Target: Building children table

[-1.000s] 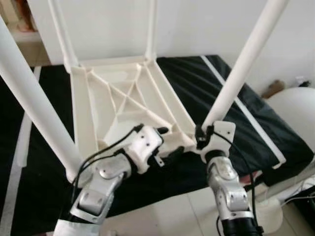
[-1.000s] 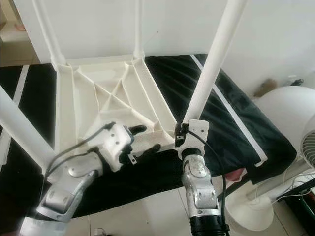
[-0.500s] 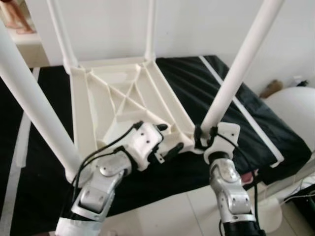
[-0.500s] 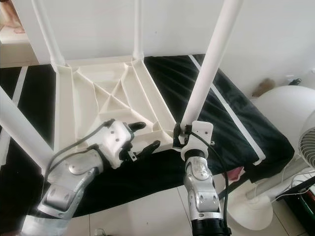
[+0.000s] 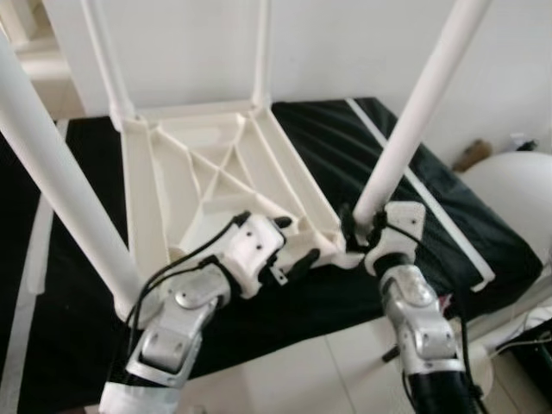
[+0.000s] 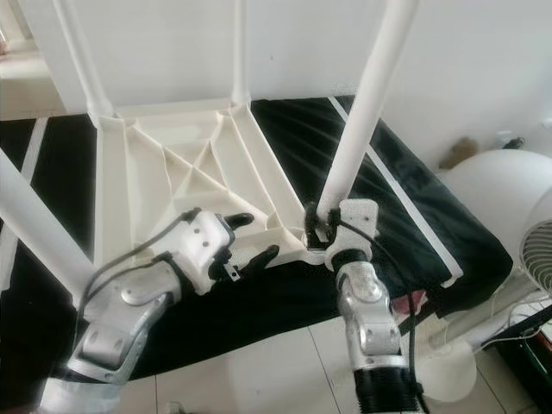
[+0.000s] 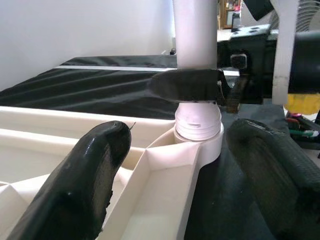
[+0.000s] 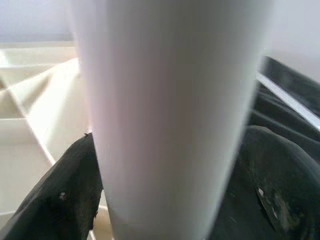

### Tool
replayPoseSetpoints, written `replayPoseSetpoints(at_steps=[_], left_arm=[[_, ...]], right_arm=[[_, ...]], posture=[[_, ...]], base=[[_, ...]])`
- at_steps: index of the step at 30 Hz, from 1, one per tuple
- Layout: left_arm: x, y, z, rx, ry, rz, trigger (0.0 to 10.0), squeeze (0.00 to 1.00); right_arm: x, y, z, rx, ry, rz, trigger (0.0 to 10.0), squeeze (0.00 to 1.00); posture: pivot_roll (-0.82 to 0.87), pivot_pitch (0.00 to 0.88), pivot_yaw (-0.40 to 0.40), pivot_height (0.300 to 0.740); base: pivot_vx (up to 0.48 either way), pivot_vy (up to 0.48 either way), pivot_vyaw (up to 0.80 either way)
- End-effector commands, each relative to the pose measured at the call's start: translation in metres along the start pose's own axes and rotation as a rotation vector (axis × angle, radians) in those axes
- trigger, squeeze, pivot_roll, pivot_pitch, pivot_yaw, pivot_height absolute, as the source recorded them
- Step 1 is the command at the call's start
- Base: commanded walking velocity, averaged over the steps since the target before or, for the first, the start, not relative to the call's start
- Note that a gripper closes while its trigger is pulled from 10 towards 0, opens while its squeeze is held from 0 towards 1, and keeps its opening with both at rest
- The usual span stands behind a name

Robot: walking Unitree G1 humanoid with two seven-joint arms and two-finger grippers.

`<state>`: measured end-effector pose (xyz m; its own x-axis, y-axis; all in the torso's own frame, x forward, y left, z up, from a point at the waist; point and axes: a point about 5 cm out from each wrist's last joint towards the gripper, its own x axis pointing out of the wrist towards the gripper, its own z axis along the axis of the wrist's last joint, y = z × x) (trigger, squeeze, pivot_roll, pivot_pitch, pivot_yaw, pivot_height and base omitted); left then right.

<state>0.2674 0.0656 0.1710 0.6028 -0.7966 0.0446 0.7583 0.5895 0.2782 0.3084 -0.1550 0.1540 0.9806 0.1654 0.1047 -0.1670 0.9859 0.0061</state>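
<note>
Right gripper [image 5: 360, 231] is shifted slightly rightward, still clamped on the leg [image 5: 412, 121].
The leg points up; left gripper [image 5: 293, 244] is spread over the tabletop [image 5: 207, 172] rim.

white wall [image 5: 345, 43], black mat [image 5: 448, 216], pale tiled floor [image 5: 302, 379]

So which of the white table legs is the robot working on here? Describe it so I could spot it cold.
Find the white table top lying upside down on the black sheet, a leg standing up from each corner. The leg in question rises from the near corner on the robot's right. Unlike the other three, it has the right gripper clamped around its base, with the open left gripper beside that corner.
</note>
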Motion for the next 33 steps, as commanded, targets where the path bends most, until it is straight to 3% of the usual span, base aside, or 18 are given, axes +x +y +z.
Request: replayPoseSetpoints(at_steps=[1, 9, 15, 16, 18, 26, 27, 33], left_arm=[[0.001, 0.003, -0.003, -0.010, 0.006, 0.079, 10.0, 0.00], [0.002, -0.001, -0.001, 0.016, 0.000, 0.040, 10.0, 0.00], [0.001, -0.001, 0.002, 0.017, -0.018, 0.044, 10.0, 0.00], [0.001, -0.002, 0.002, 0.009, -0.018, 0.043, 10.0, 0.00], [0.001, -0.003, 0.002, 0.005, -0.020, 0.040, 10.0, 0.00], [0.001, -0.003, 0.002, 0.003, -0.024, 0.036, 10.0, 0.00], [0.001, -0.003, 0.002, 0.002, -0.025, 0.035, 10.0, 0.00], [0.001, -0.003, 0.002, -0.006, -0.025, 0.027, 10.0, 0.00]], right_arm=[[0.001, -0.008, -0.001, 0.013, 0.007, 0.032, 10.0, 0.00], [0.008, -0.013, -0.006, -0.080, 0.083, 0.303, 10.0, 0.00], [0.008, -0.014, -0.013, -0.102, 0.103, 0.375, 10.0, 0.00], [0.008, -0.015, -0.014, -0.107, 0.107, 0.382, 0.1, 0.00], [0.007, -0.016, -0.015, -0.111, 0.110, 0.393, 0.0, 0.00], [0.006, -0.025, -0.018, -0.103, 0.128, 0.386, 0.0, 0.00], [0.006, -0.026, -0.019, -0.087, 0.133, 0.369, 10.0, 0.00], [0.005, -0.022, -0.020, 0.007, 0.149, 0.297, 10.0, 0.00]], posture=[[-0.01, 0.029, -0.063, 0.740], [0.00, 0.033, -0.070, 0.740], [0.01, 0.041, -0.078, 0.740], [0.01, 0.045, -0.078, 0.740], [0.01, 0.047, -0.078, 0.740], [0.00, 0.053, -0.074, 0.740], [0.00, 0.052, -0.073, 0.740], [-0.01, 0.059, -0.066, 0.740]], base=[[0.000, 0.000, 0.00], [0.000, 0.000, 0.00], [0.000, 0.000, 0.00], [0.000, 0.000, 0.00], [0.000, 0.000, 0.00], [0.000, 0.000, 0.00], [0.000, 0.000, 0.00], [0.000, 0.000, 0.00]])
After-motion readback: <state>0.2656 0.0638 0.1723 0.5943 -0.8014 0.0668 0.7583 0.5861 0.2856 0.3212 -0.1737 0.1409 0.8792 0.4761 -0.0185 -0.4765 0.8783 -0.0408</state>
